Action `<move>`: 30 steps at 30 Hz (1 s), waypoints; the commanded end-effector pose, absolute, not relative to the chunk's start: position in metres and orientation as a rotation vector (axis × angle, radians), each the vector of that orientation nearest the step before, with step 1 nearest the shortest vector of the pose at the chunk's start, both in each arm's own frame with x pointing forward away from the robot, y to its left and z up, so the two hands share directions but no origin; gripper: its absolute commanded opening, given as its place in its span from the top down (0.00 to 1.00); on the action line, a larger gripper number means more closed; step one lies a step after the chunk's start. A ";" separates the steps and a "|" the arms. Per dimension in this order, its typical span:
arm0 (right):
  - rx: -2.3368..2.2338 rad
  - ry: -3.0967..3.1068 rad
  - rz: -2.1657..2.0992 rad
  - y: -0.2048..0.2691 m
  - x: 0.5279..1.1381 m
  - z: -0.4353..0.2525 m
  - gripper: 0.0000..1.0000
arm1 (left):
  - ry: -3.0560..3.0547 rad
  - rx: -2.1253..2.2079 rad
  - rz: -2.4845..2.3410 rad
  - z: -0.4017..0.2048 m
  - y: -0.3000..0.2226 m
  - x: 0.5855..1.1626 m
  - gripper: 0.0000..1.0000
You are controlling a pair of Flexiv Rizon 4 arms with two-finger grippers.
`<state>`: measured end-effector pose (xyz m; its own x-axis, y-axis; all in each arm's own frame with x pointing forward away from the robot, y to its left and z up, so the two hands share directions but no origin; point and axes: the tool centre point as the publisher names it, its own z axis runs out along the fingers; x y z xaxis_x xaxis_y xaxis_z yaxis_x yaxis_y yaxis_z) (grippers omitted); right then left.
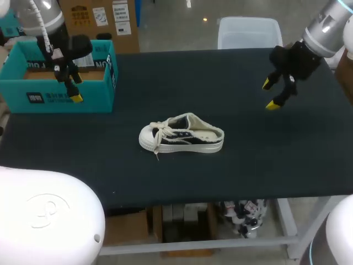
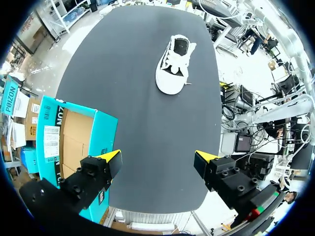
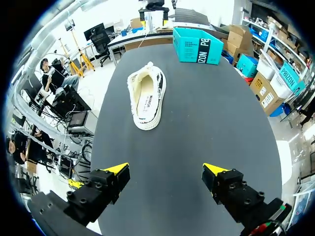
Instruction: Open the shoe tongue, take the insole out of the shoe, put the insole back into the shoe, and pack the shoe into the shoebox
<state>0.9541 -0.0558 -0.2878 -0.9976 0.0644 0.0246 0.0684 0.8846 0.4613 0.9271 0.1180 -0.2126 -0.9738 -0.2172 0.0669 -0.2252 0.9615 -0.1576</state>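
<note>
L arm: enters from the far-left corner, wrist bent down, L gripper [image 1: 67,84] hanging over the near-right part of the shoebox [image 1: 33,98]. Seen from the L wrist, L gripper [image 2: 157,157] spread wide and released, nothing btwn the yellow tips. One finger sits above the shoebox [image 2: 106,132] corner, the other above bare table [image 2: 147,113]. No contact w/ anything.

R arm: enters from the far-right corner, forearm angled down toward the middle, R gripper [image 1: 270,94] held above the far-right part of the table [image 1: 165,83]. Seen from the R wrist, R gripper [image 3: 165,169] likewise spread wide and released, gripping nothing, only tabletop under and ahead of the tips. Well apart from the shoe [image 1: 182,135].

Shoe: approx mid-table, upright on its sole, toe to the left, heel to the right, laces [image 1: 160,132] tied near the toe. Well ahead of both grippers in the wrist views [image 2: 174,64] [image 3: 146,96], touched by neither. Insole [image 3: 145,101] lying inside the shoe, visible through the opening; also visible from above [image 1: 205,134].

Shoebox: teal, open top, brown cardboard inside, at the far-left of the table, well apart from the shoe; far beyond the shoe in the R wrist view [image 3: 198,45].
</note>
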 end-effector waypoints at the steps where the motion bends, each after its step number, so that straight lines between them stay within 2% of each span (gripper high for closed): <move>1: -0.119 -3.047 -0.800 -0.052 0.950 -0.302 0.00 | -3.084 0.365 0.215 -0.214 0.104 0.926 0.00; 21: -0.164 -3.008 -0.842 -0.042 0.946 -0.312 0.00 | -3.103 0.350 0.171 -0.214 0.090 0.922 0.00; 30: -0.239 -2.985 -0.918 -0.027 0.948 -0.333 0.00 | -2.961 1.061 0.169 -0.220 0.055 0.916 0.00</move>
